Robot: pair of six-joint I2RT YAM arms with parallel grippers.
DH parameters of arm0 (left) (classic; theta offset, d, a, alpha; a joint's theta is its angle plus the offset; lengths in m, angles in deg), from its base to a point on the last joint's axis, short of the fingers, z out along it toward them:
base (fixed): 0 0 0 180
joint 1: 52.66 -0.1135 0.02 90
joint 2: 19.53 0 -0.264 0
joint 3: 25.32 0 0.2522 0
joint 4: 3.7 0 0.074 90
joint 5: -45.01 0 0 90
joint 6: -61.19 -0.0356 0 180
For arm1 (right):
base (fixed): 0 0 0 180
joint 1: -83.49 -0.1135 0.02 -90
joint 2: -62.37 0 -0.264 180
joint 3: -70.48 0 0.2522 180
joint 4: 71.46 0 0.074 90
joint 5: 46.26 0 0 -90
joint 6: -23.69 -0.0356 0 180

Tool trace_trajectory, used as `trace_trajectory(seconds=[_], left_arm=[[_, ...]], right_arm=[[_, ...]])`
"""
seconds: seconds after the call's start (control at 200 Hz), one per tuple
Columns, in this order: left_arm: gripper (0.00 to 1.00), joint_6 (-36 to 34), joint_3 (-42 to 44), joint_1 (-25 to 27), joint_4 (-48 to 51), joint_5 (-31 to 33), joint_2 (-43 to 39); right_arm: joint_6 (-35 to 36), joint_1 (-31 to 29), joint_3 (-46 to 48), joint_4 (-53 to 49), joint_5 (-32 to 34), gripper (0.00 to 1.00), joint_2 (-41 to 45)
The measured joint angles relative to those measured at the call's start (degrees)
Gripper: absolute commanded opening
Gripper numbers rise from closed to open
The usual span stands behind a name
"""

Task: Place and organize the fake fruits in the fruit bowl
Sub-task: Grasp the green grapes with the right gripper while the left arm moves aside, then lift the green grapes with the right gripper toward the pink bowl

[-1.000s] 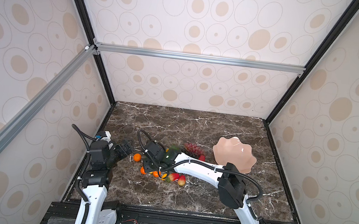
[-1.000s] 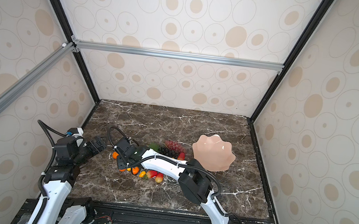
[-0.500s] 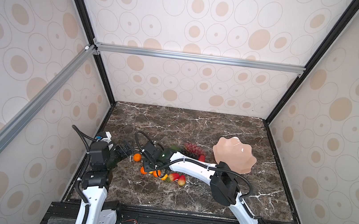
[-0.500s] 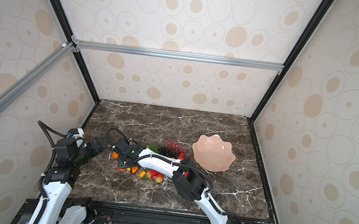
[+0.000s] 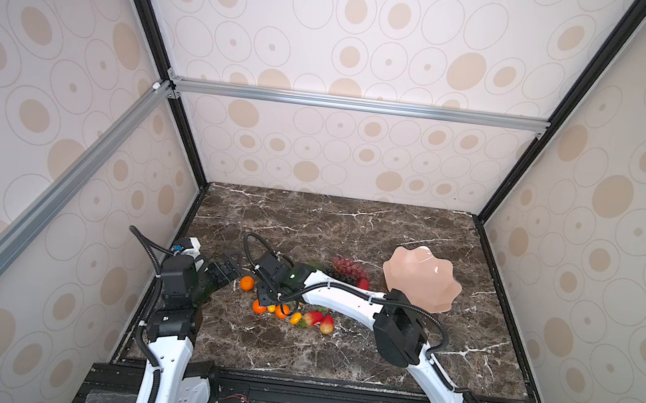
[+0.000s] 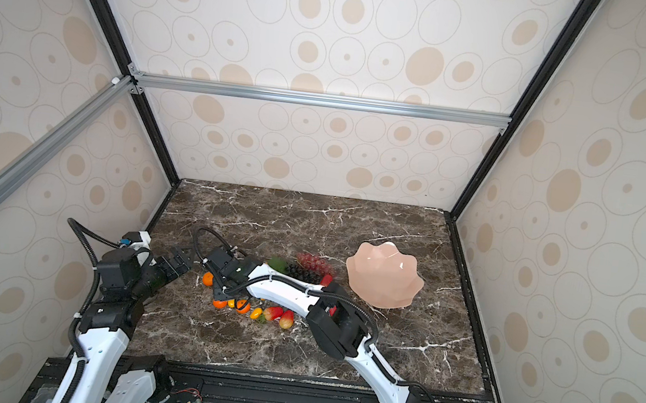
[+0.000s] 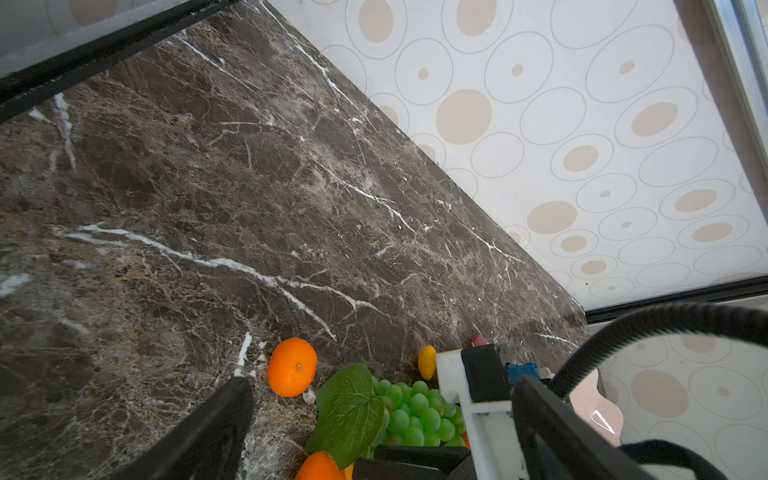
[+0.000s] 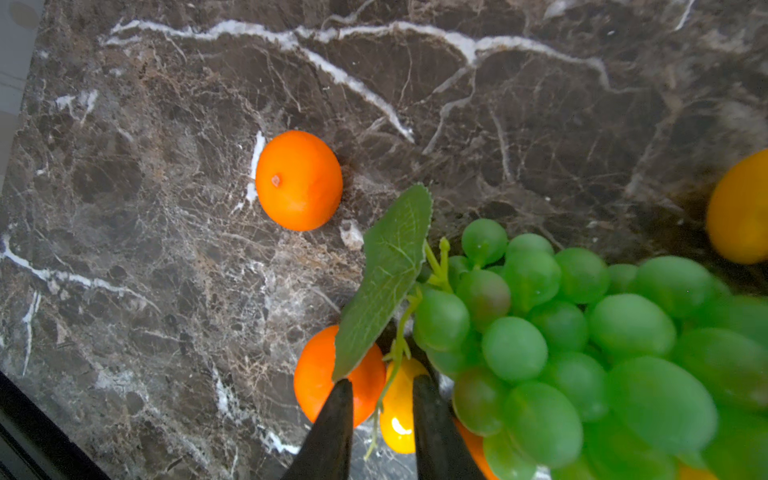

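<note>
The pale pink fruit bowl [image 5: 421, 277] [image 6: 383, 275] stands empty at the right. The fake fruits lie left of it: red grapes [image 5: 349, 265], dark grapes [image 6: 300, 273], strawberries [image 5: 313, 317], small oranges and yellow ovals. A lone orange [image 5: 247, 283] [image 8: 298, 180] sits furthest left. My right gripper [image 8: 382, 382] [image 5: 265, 296] reaches across to the green grape bunch [image 8: 561, 332] [image 7: 415, 411]. Its jaws stand a narrow gap apart around the bunch's thin stem, over an orange [image 8: 320, 382] and a yellow oval [image 8: 399, 411]. My left gripper [image 5: 227, 268] [image 7: 382, 386] hangs open just left of the lone orange.
Patterned walls close in the marble table [image 5: 330, 228] on three sides, with black frame posts in the corners. The right arm's white forearm [image 5: 339, 294] lies over the fruit pile and hides part of it. The left wall is close behind the left arm.
The right arm's elbow has swung a little to the left and its jaws have narrowed around the grape stem. The left arm and the fruits have stayed put.
</note>
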Motion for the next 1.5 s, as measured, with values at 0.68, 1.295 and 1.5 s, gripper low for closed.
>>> trace_trajectory(seconds=[0.68, 1.295, 1.5], left_arm=[[0.98, 0.0, 0.0, 0.0, 0.0, -0.6, -0.1], [0.98, -0.9, 0.0, 0.0, -0.2, -1.2, -0.1], [0.98, -2.2, 0.0, 0.0, -2.0, -4.1, -0.1]], right_arm=[[0.0, 0.2, -2.4, -1.7, -2.1, 0.13, -2.6], [0.3, 1.0, 2.0, 0.9, -2.2, 0.00, 0.3], [0.8, 2.2, 5.6, 4.3, -2.9, 0.00, 5.6]])
